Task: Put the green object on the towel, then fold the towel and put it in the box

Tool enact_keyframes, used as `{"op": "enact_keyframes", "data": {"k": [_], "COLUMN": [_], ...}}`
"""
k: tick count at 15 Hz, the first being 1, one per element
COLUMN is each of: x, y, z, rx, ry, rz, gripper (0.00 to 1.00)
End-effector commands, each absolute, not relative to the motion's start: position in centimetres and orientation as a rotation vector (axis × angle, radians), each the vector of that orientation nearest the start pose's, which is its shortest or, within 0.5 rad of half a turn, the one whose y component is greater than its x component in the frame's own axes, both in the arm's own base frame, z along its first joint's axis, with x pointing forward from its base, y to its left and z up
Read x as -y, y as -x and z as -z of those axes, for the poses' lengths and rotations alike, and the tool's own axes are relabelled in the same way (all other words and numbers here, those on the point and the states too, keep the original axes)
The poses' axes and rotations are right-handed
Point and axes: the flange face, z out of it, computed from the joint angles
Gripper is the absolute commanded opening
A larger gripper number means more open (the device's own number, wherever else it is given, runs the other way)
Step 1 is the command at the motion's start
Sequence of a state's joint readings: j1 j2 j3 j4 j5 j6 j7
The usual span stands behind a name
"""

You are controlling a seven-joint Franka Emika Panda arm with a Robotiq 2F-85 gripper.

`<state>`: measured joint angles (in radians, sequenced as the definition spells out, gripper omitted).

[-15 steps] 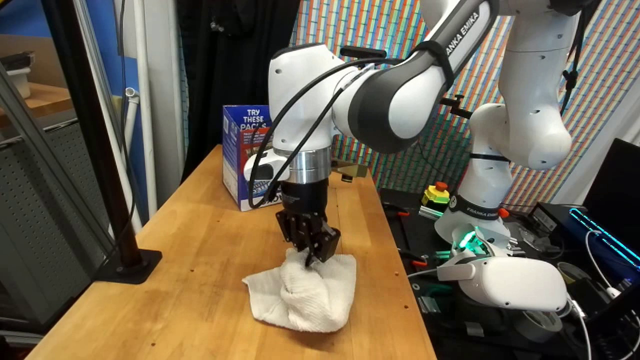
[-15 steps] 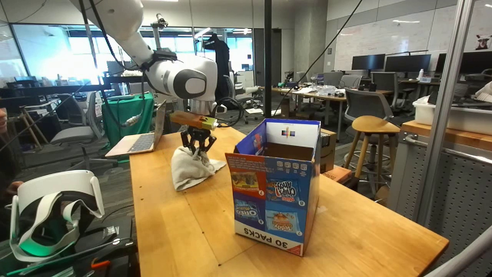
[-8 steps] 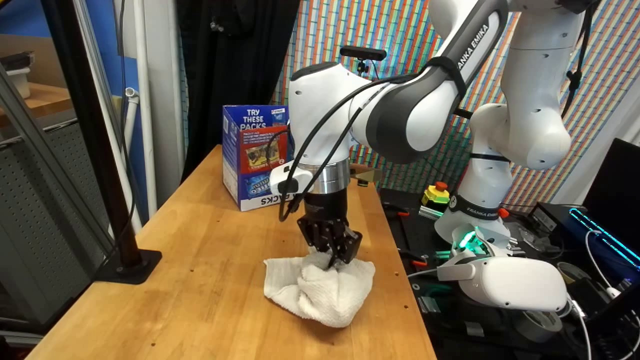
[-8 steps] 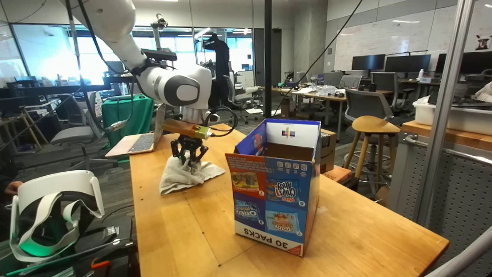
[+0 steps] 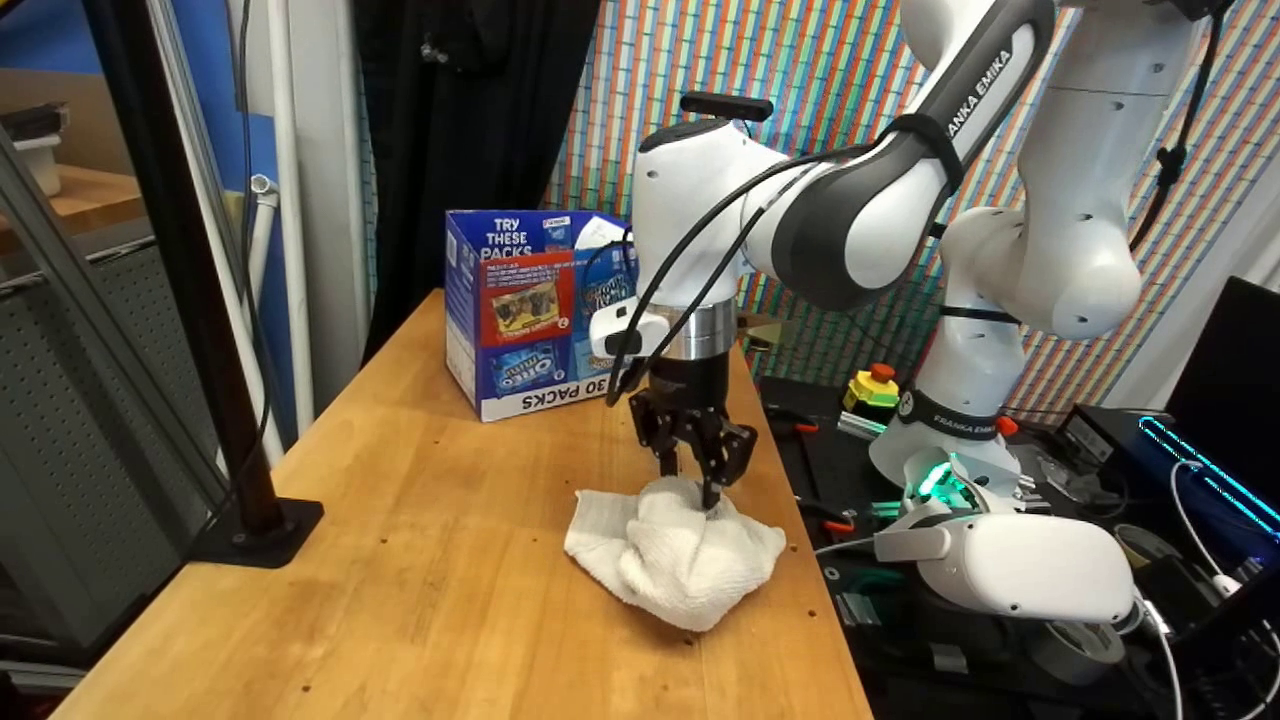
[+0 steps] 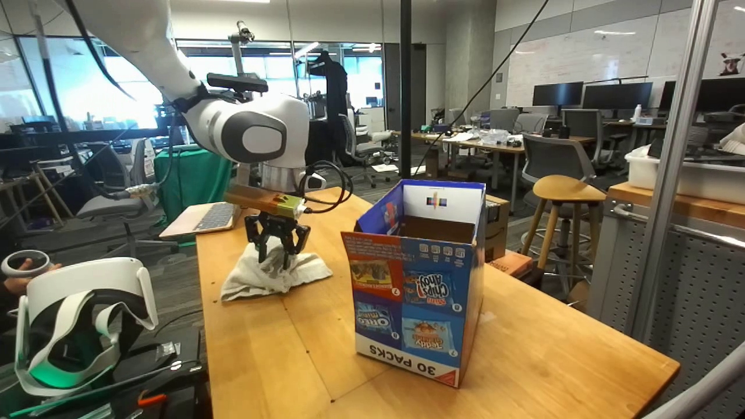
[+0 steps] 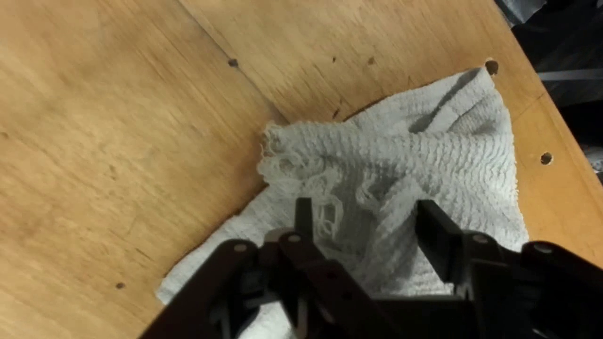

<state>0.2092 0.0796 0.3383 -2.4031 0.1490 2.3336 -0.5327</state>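
The towel (image 5: 700,570) lies crumpled on the tabletop close to its edge, off-white, with folded-over layers and loose frayed threads. My gripper (image 7: 365,207) points down over it and stands open. Its two fingers are spread apart above the bunched cloth, and a raised fold rises between them in the wrist view. In an exterior view the gripper (image 6: 273,263) has its fingertips at or just over the top of the heap; whether they touch it I cannot tell. The box (image 6: 416,302), blue with printed snack pictures, stands upright with its top open. The green object on top of my gripper is visible.
An open laptop (image 6: 212,216) sits at the table's far edge beyond the towel. A black post (image 5: 255,480) with a base plate stands on the table's opposite side. Beside the table are a white headset (image 5: 1030,565) and dark equipment.
My gripper has moved away from the box, dragging the towel towards the table's edge. Its fingers, earlier shut on the cloth, have spread apart and let it go.
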Motion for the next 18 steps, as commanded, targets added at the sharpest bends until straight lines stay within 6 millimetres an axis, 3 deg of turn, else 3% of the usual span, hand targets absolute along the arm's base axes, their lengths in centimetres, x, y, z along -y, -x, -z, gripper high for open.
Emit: {"op": "enact_keyframes", "data": {"k": [1,2,4,7,14,18], "x": [-22.0,-21.8,-22.1,-24.9,-33.3,-36.2], "y": [-39.2,-38.8,-37.9,-35.1,-27.7,-27.6], "z": [-31.6,-33.0,-35.7,-38.5,-38.0,-36.5], "rx": [1.311,1.299,1.304,1.43,1.91,2.131], "ry": [2.692,2.681,2.658,2.575,2.305,2.223], "rz": [-0.024,0.029,0.14,0.293,0.445,0.494], "gripper": [0.9,0.98,1.0,1.0,1.0,1.0]}}
